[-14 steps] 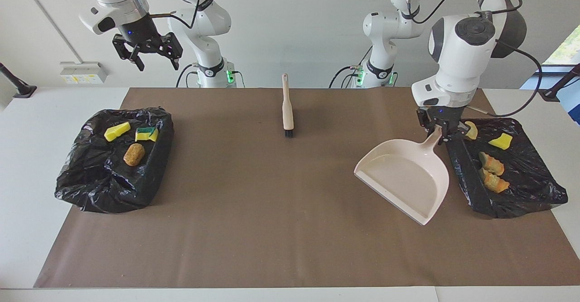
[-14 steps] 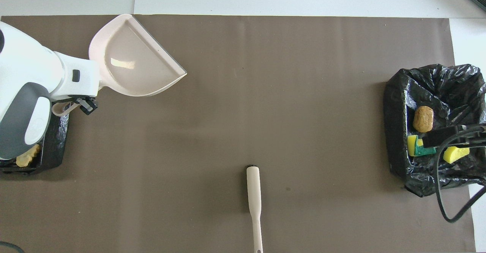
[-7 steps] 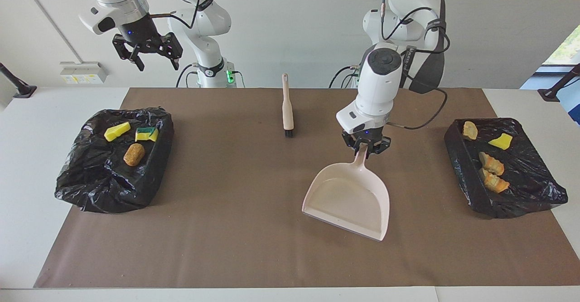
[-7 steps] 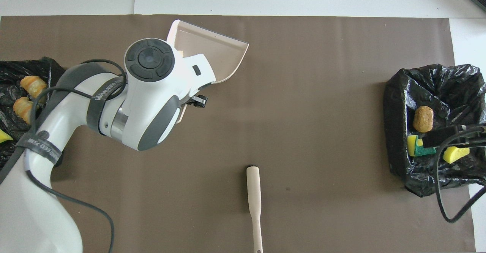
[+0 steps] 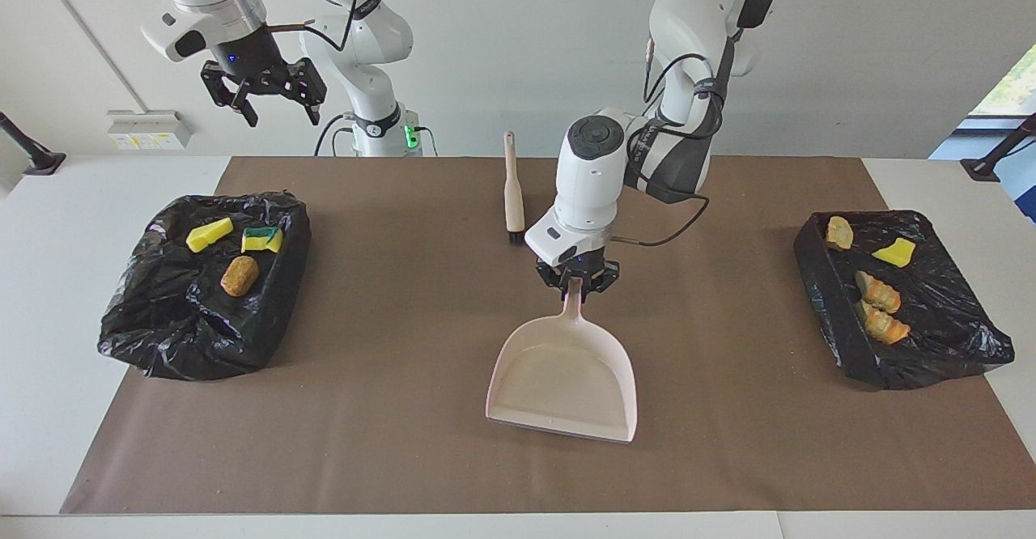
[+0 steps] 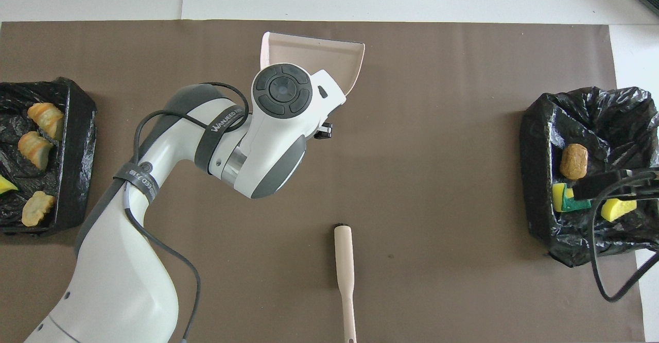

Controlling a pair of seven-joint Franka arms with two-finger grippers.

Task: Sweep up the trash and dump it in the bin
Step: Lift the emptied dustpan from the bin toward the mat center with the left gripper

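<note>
Grip of the left gripper (image 5: 577,283) on the pink dustpan (image 5: 564,377) handle is seen only in the facing view; overhead, the arm hides it. Trash is contained in two black-lined bins (image 5: 202,296) (image 5: 906,300) at the table's ends. The right gripper (image 5: 263,90) is held spread apart above.

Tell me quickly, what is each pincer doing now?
Left pincer: closed on the handle of the pale pink plastic dustpan.
Right pincer: open, holding nothing, waiting above the table.

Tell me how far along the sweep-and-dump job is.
Done: every scrap in view lies in one of the two black-bagged bins; none shows on the brown mat. In hand: the left gripper is shut on the empty dustpan by its handle, mid-mat. The brush lies untouched; the right gripper waits open above. Left: putting the dustpan down, probably.
</note>
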